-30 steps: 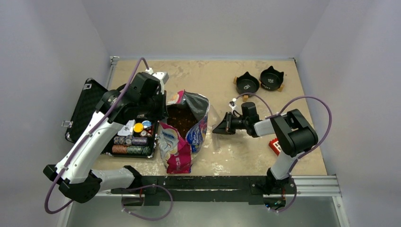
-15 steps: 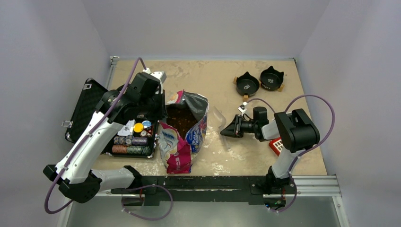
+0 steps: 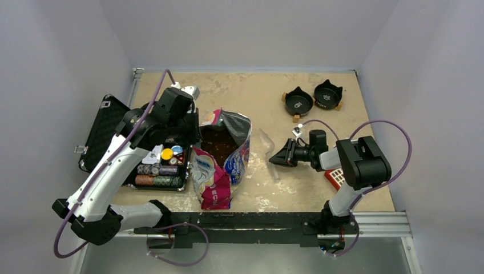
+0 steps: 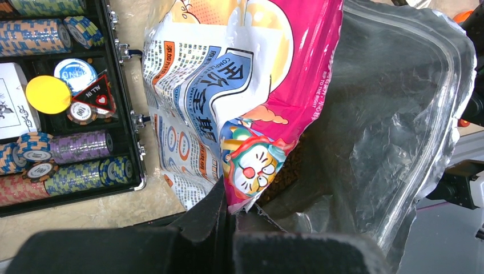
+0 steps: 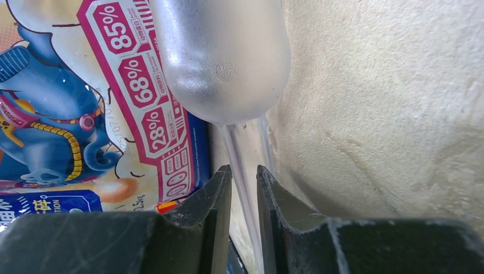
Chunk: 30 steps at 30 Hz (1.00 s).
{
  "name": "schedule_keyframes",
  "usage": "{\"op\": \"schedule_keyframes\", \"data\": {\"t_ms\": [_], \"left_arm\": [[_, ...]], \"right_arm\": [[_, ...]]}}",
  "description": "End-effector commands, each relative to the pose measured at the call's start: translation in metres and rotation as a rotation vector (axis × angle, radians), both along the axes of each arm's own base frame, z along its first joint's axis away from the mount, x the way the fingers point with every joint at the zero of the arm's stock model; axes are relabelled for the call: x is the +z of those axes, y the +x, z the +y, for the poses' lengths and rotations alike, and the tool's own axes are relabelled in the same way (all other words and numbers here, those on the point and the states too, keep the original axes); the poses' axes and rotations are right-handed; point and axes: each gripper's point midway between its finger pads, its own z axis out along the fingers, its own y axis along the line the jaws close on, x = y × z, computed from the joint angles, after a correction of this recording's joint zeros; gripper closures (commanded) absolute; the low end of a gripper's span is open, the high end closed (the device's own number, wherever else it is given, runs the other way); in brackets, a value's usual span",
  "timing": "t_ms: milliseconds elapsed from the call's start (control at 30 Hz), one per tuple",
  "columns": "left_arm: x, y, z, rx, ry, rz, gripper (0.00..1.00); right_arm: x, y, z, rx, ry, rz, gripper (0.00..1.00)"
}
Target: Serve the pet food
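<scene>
The pink, blue and white cartoon-printed bag stands open at the table's middle, with brown pet food showing inside. My left gripper is shut on the bag's left rim; in its wrist view the fingers pinch the pink edge next to the kibble. A clear plastic scoop lies on the table right of the bag. My right gripper sits low just right of it, jaws slightly apart. The scoop's thin handle runs loose between them, its bowl ahead.
Two black cat-eared bowls stand at the back right. An open black case with poker chips lies left of the bag. A red object sits under the right arm.
My right gripper went from shut to slightly open and drew back to the right, leaving the scoop on the table. The left gripper keeps its hold on the bag.
</scene>
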Motion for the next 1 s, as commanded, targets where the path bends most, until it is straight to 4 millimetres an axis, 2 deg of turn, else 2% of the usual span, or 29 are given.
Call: {"op": "schedule_keyframes", "data": {"t_ms": [0,133,400,533,700,800,967], "left_arm": [[0.046,0.008,-0.017,0.002,-0.175,-0.141,1.0],[0.045,0.008,-0.018,0.003,-0.176,-0.136,1.0],[0.044,0.004,-0.016,0.007,-0.185,-0.133,1.0],[0.045,0.002,-0.015,0.004,-0.186,-0.137,1.0],[0.044,0.001,-0.015,0.0,-0.188,-0.133,1.0],[0.042,0.001,-0.015,-0.003,-0.184,-0.13,1.0],[0.043,0.0,-0.014,0.0,-0.187,-0.136,1.0]], "right_arm": [[-0.002,0.0,-0.007,-0.028,-0.028,0.002,0.75],[0.003,0.002,-0.012,-0.055,-0.028,-0.002,0.75],[0.001,0.003,-0.019,-0.111,-0.024,0.053,0.77],[0.004,0.009,-0.023,-0.115,-0.063,0.018,0.78],[0.02,0.007,-0.023,-0.084,-0.13,-0.094,0.69],[0.027,0.006,-0.014,-0.046,-0.211,-0.149,0.68],[0.03,0.014,-0.003,-0.011,-0.469,-0.257,0.65]]}}
